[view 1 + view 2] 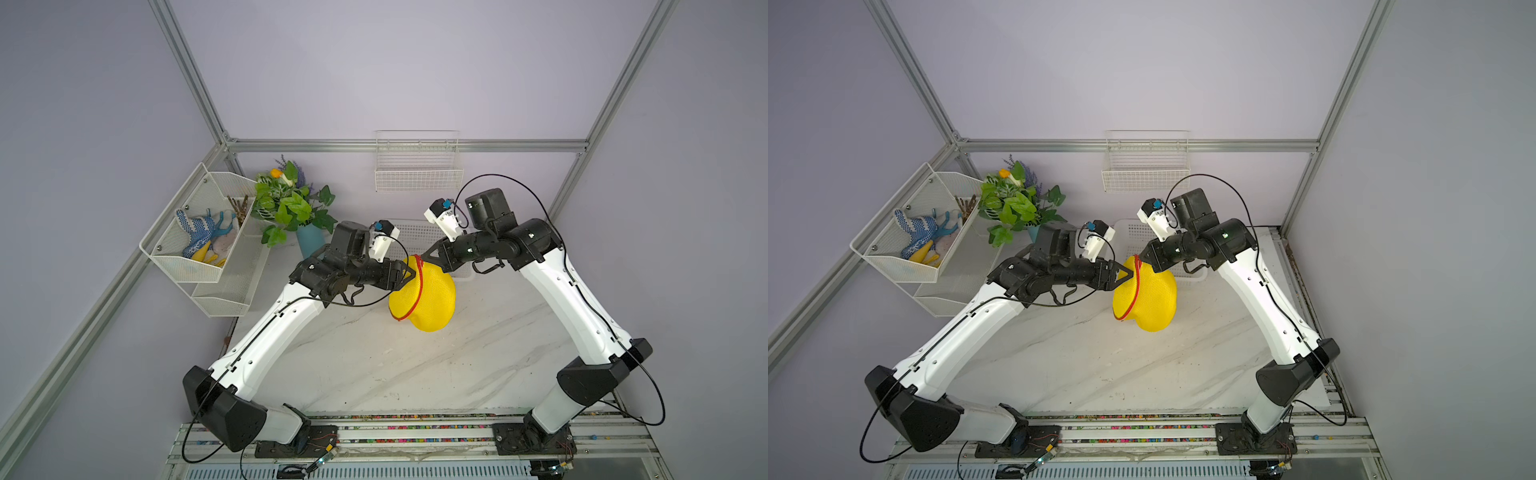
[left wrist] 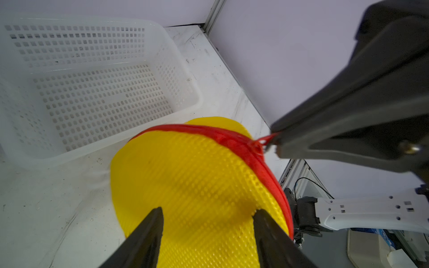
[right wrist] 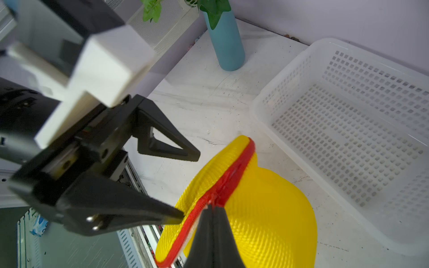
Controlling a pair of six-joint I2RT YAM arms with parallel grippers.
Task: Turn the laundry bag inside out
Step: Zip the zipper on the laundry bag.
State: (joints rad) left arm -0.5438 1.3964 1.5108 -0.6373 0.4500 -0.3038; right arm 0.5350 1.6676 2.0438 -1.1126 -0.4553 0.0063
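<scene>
While the right gripper is clenched on the laundry bag at its red zipper pull, the bag hangs from that pinch near the middle of both top views, just right of centre. The white basket sits just above it in the frame. Whether the bag's lower end touches the table I cannot tell. The left gripper is released, its jaws spread to either side of the yellow mesh just beside the red zipper trim. One fingertip sits at the trim's edge, with nothing grasped.

The zipper looks shut along the length that shows, so the step in hand is probably to brace the bag so that it can be unzipped. To do that well, the left jaws should close on mesh and trim together, near the pull, not on loose mesh farther down. Soft netting is likely to stretch and bunch instead of resisting. With that hold firm, the two grippers should draw apart along the line of the zipper, not across it, so the slider runs instead of jamming. The pull is a thin loop and could slip from the right pinch if tugged sideways. A slow, steady draw suits so floppy a thing.
</scene>
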